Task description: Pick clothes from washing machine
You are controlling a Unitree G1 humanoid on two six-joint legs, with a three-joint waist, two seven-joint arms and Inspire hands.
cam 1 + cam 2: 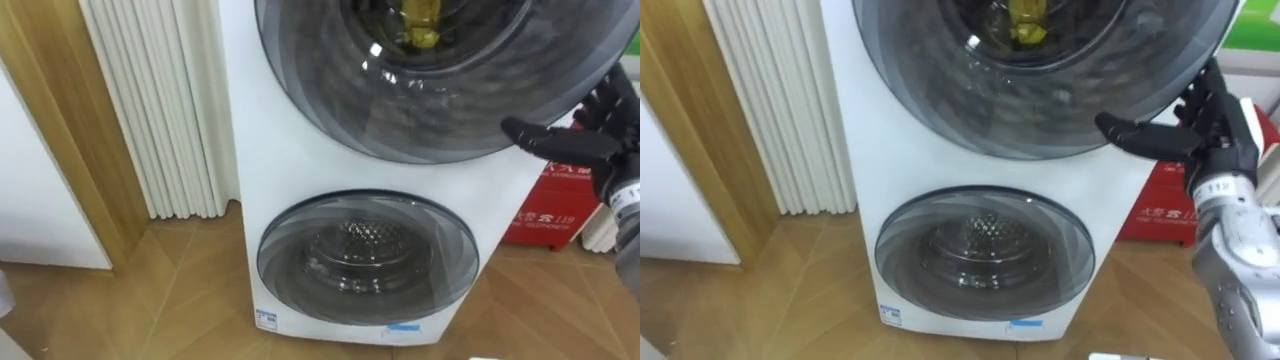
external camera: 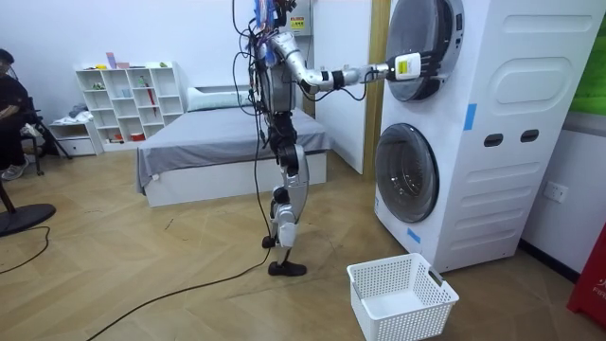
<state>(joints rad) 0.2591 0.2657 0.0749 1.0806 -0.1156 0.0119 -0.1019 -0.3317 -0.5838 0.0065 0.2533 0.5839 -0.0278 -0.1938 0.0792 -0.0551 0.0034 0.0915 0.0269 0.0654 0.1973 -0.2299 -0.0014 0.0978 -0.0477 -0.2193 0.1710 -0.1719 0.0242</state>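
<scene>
Yellow crumpled cloth sits inside the upper drum, seen thru the round dark-glass upper door of the white stacked washing machine, at 12 o'clock in the eye view. Black-fingered right hand is at 3 o'clock by that door's rim, released: fingers straight and spread, thumb reaching toward 9 o'clock along the rim. Lower round glass door at 6 o'clock is shut; small blue-white sticker below it at 7 o'clock, print too small to read. Red box w/ white characters at 4 o'clock. White perforated plastic basket stands on the floor in front of the machine.
</scene>
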